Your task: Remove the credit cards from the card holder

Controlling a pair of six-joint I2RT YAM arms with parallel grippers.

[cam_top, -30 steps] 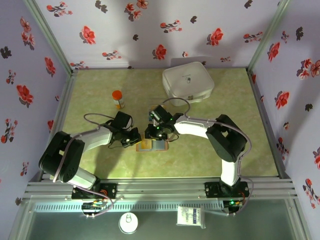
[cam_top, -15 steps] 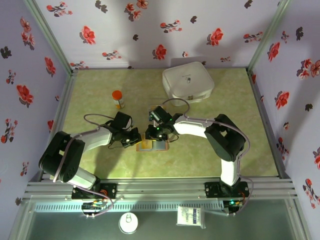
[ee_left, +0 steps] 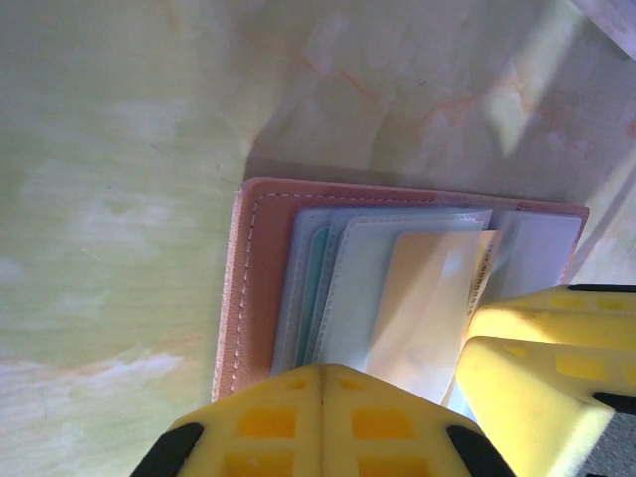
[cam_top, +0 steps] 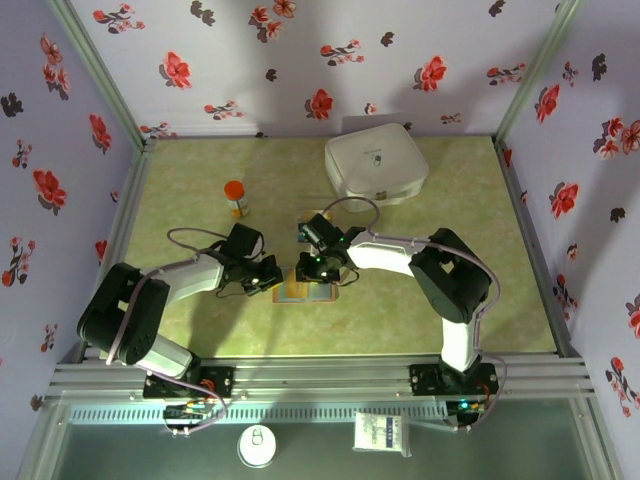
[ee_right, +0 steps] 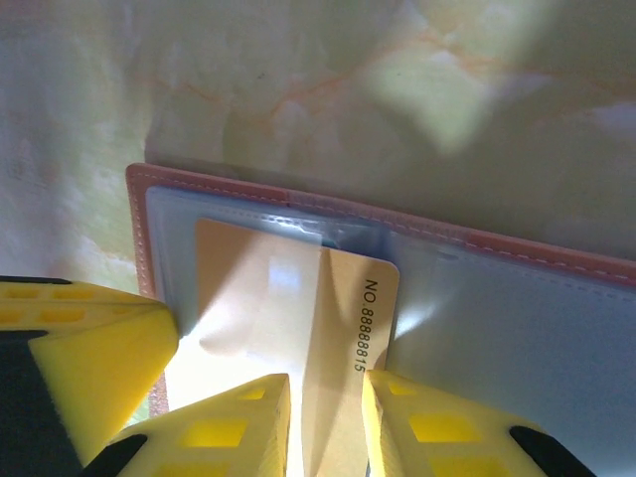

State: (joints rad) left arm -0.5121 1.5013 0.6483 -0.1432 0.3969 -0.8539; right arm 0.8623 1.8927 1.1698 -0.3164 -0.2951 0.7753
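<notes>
Right end effector [ee_right: 326, 422] nearer, astride yellow card [ee_right: 328, 328]; white case [cam_top: 376, 167] behind

- The table top [cam_top: 425, 313] is a pale green, marbled surface with faint orange veins.
- Three walls [cam_top: 300, 60] enclose it, lilac paper printed with red and dark flowers.
- Grey metal posts [cam_top: 100, 70] stand in the back corners.
- An aluminium rail [cam_top: 320, 375] runs along the near edge.
- Bright patches of light fall on the marbling [ee_right: 437, 109].

Uneven, bright overhead light. Glare whitens the yellow card [ee_right: 298, 328] in the right wrist view. Near yellow fingertips [ee_left: 323, 422] look blurred, perhaps too close to focus.
</notes>
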